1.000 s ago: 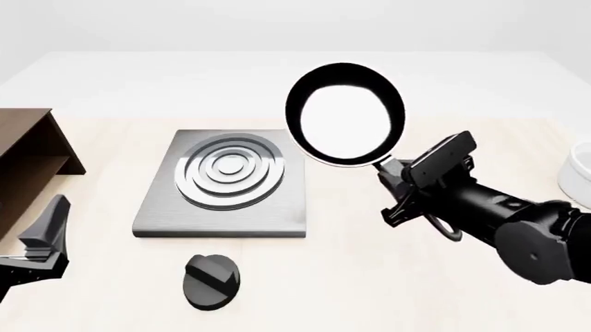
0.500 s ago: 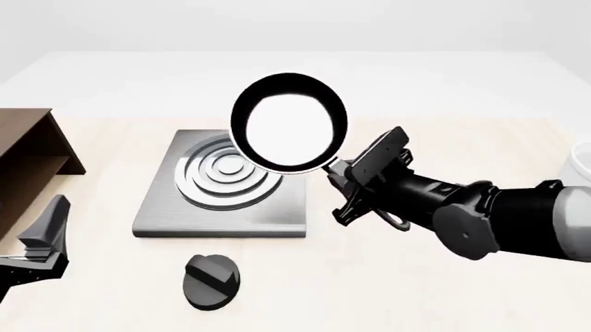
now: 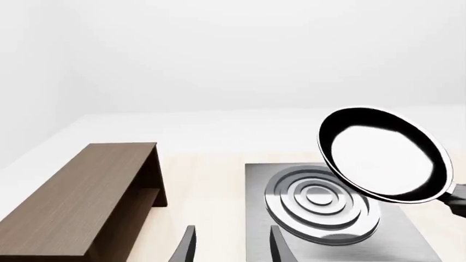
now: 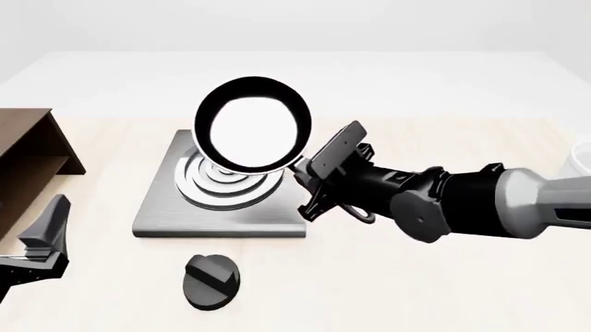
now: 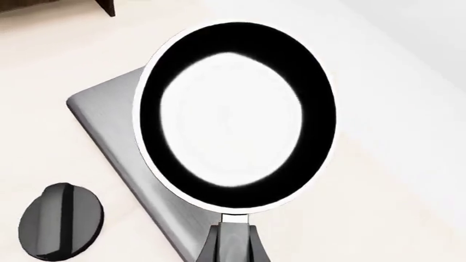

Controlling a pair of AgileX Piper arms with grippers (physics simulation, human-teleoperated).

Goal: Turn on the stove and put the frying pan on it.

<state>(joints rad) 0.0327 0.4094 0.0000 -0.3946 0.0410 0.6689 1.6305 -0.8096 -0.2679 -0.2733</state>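
The frying pan [image 3: 381,154] is the first thing we meet in the left wrist view: it hangs tilted in the air above the stove [image 3: 329,218], clear of the raised rings, with the brown wooden cabinet [image 3: 87,196] off to one side. We see the left gripper [image 3: 231,248] with its two fingers apart and nothing between them.

In the front view we find the right gripper [image 4: 319,181] clamped on the pan's handle, carrying the frying pan [image 4: 253,124] above the far part of the stove [image 4: 221,187]. The black knob [image 4: 212,279] lies on the table near the stove's front edge, apart from both grippers, and the left gripper [image 4: 37,242] waits low at the left edge.

In the right wrist view we look into the glossy pan [image 5: 237,114] over the slab [image 5: 138,158], the knob [image 5: 58,226] beside it.

We judge the pan not yet set down, and we cannot tell whether the stove is on.
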